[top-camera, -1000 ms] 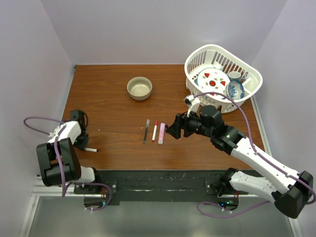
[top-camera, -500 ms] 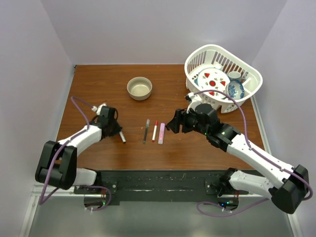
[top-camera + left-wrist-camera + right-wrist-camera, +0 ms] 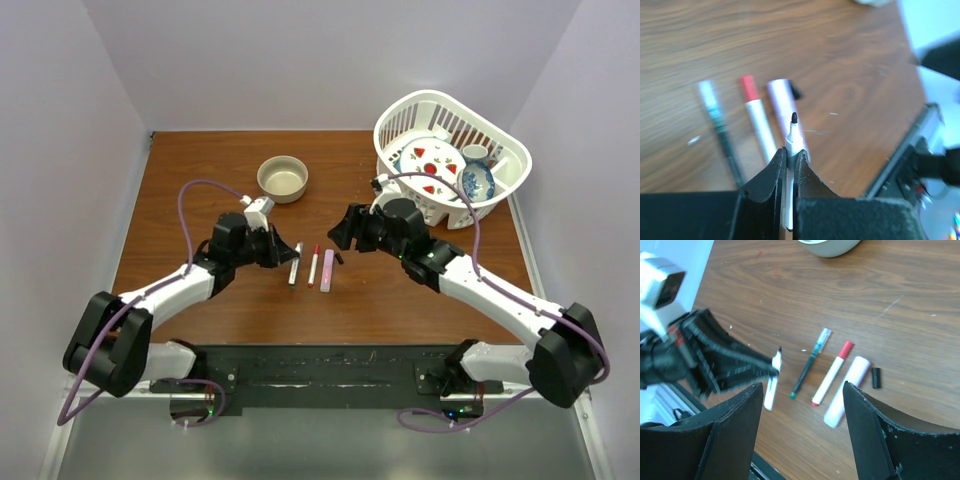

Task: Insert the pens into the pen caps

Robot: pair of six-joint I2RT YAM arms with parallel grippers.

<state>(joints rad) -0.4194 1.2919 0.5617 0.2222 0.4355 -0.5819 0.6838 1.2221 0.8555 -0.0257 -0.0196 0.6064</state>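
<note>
Pinching a white-bodied pen (image 3: 791, 140) between its nearly closed fingers, the left gripper (image 3: 790, 152) hangs low over the tabletop (image 3: 850, 55). The pen's bare black tip pokes out ahead of the fingertips.

Just beyond that tip three pens lie side by side in a row. The pink marker (image 3: 781, 97) sits straight ahead of the left gripper. The red-capped pen (image 3: 756, 120) is just to its left, and the slim dark pen (image 3: 718, 127) is further left again. A small black cap (image 3: 796, 91) lies loose just beside the far end of the pink marker, on its right.

The right gripper (image 3: 802, 387) faces the left one from the other side of the row, its fingers spread wide with nothing between them. From its wrist view the slim dark pen, the red-capped pen and the pink marker lie in the gap ahead of the fingers. The black cap sits in front of the right-hand finger. The left gripper and its held pen reach in from the left.

A tan bowl (image 3: 283, 192) stands further out on the tabletop. A white basket (image 3: 440, 97) of dishes sits behind the right gripper.
</note>
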